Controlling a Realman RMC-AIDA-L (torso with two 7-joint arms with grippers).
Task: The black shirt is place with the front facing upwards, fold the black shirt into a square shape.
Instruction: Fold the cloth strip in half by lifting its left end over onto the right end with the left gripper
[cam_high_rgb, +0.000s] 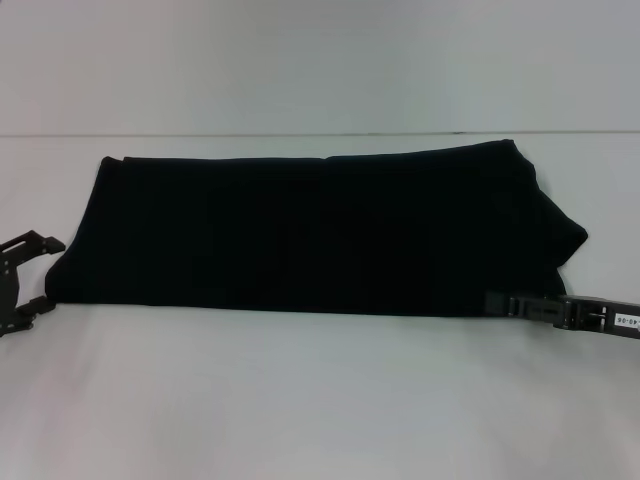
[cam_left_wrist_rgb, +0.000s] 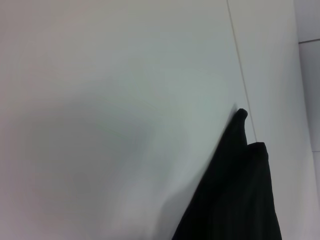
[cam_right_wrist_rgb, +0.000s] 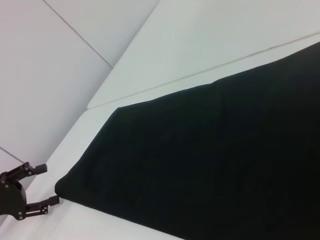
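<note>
- The black shirt (cam_high_rgb: 310, 232) lies folded into a long wide band across the middle of the white table (cam_high_rgb: 320, 400).
- The left gripper (cam_high_rgb: 40, 275) sits at nine o'clock beside the band's end, fingers spread, holding nothing.
- The right gripper (cam_high_rgb: 500, 303) lies at four o'clock along the shirt's near edge; whether it grips cloth cannot be told.

Laboratory test bench: a plain, smooth white tabletop (cam_high_rgb: 320, 400) meets bare white seamed wall panels (cam_right_wrist_rgb: 45, 75) toward 12 o'clock.
</note>
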